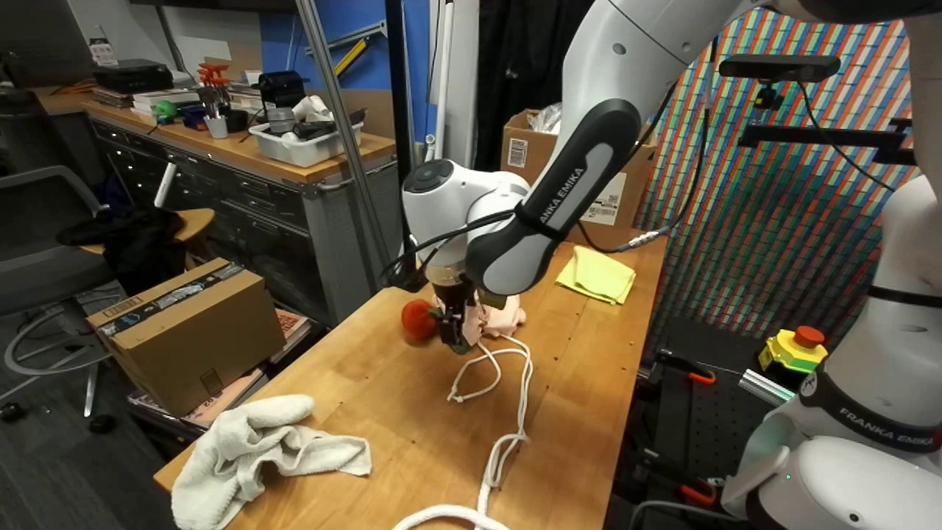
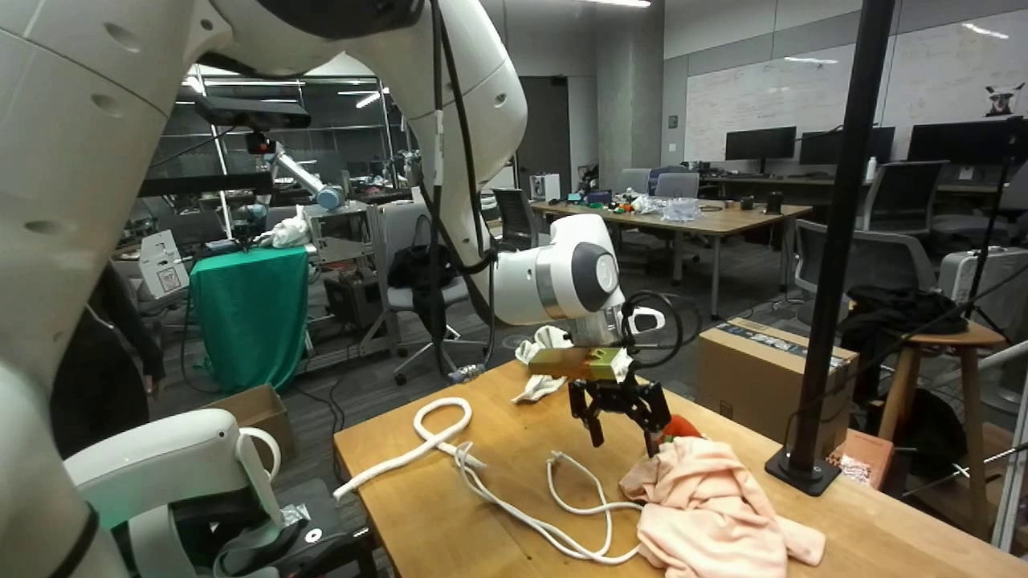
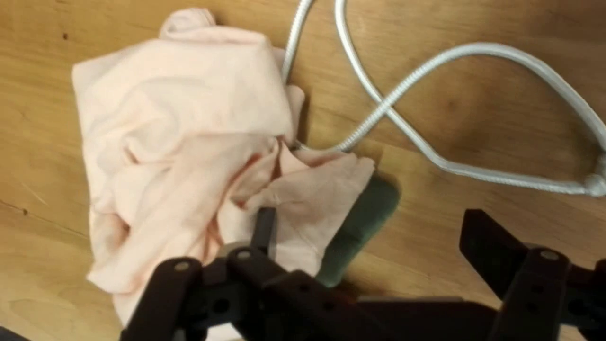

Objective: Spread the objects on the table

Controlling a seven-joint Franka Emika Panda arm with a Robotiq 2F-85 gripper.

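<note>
The gripper (image 2: 625,444), fingers (image 3: 490,253) wide and empty, straddles the green piece (image 3: 362,222) showing from under the pink cloth (image 3: 189,109), bunched on the table (image 1: 412,419). Separating these two seems in hand; next probably calls for closing low and drawing one clear.

Across the near left corner of the table (image 1: 397,386), in an exterior view, lies the rag (image 1: 228,453); the napkin (image 1: 597,276) sits over to the right, and behind it a carton (image 1: 629,177) stands at the table's far end. Between rag and napkin I see the cloth (image 1: 504,319), with the ball (image 1: 418,321) on its left. In the wrist view the cord (image 3: 387,104) lies right of the cloth, running under its edge; the scrap (image 3: 360,227) is partly hidden by the cloth's corner. Left of the table is a parcel (image 1: 195,337), and behind that a workbench (image 1: 257,212) with a bin (image 1: 300,151) on it.
</note>
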